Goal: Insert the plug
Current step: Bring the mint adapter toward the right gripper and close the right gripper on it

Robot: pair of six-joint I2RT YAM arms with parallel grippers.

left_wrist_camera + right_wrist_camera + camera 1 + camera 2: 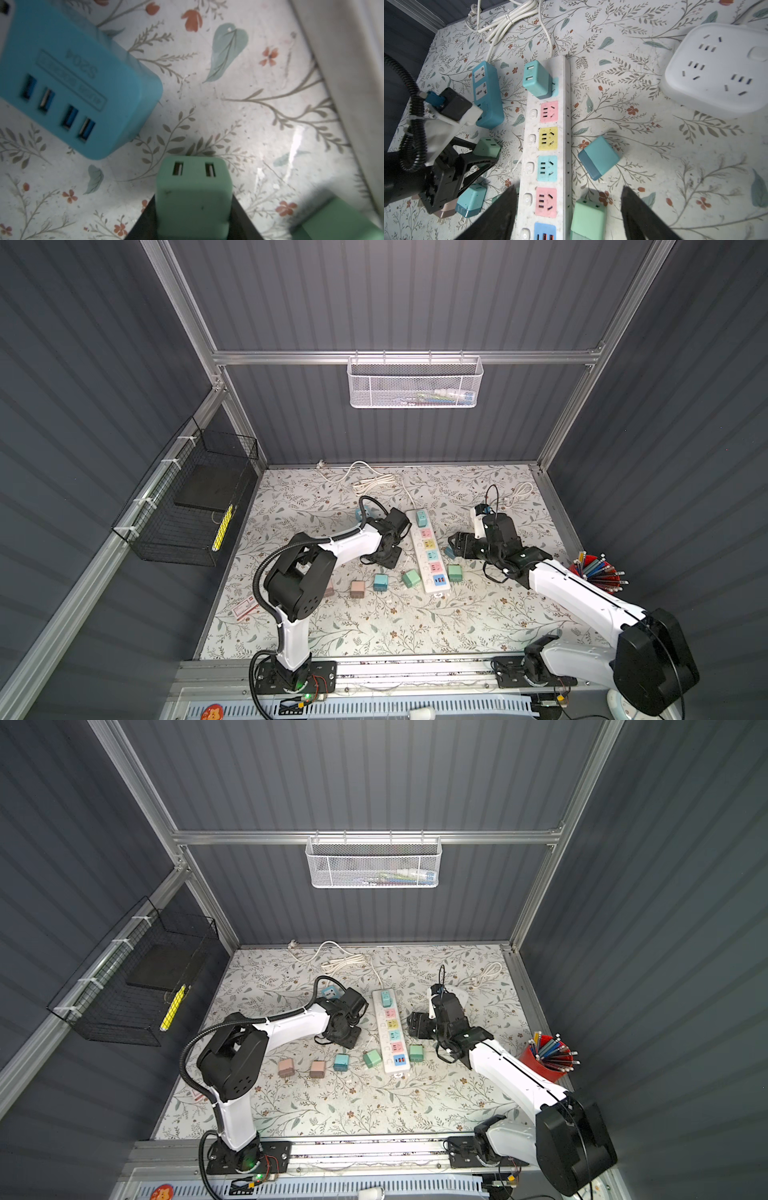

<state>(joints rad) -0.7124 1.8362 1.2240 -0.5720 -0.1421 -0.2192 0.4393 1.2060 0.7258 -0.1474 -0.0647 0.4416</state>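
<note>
Mint-green charger (192, 193) is clamped in the left gripper (193, 226). The fingers (243, 224) are shut on its flanks and the USB face points out past the tips. Prongs are hidden, so I can't confirm which way they face. Blue adapter block (79, 93) lies just beyond the tips on one side. The power strip (353, 83) runs along the other side, near but not touching. Right gripper (569, 189) hangs above the strip with its fingers (500, 214) well apart, holding nothing. A second green charger (588, 218) lies loose between them, just beside the strip. Teal charger (537, 82) already sits in the socket farthest beyond the right fingertips. The pink socket (548, 111) and yellow socket (548, 138) next to it look free. Step in hand, I'd say: carry and seat. Suggest lifting clear of the tabletop (239, 104) first, then turning the wrist so the prongs face the strip. Line them up with the two-slot pair of a free socket and push straight along the prong axis, with no side load. The strip looks light and unanchored, so it will probably slide; pressing it down with the right fingers would help. Watch the blue block on the swing.
</note>
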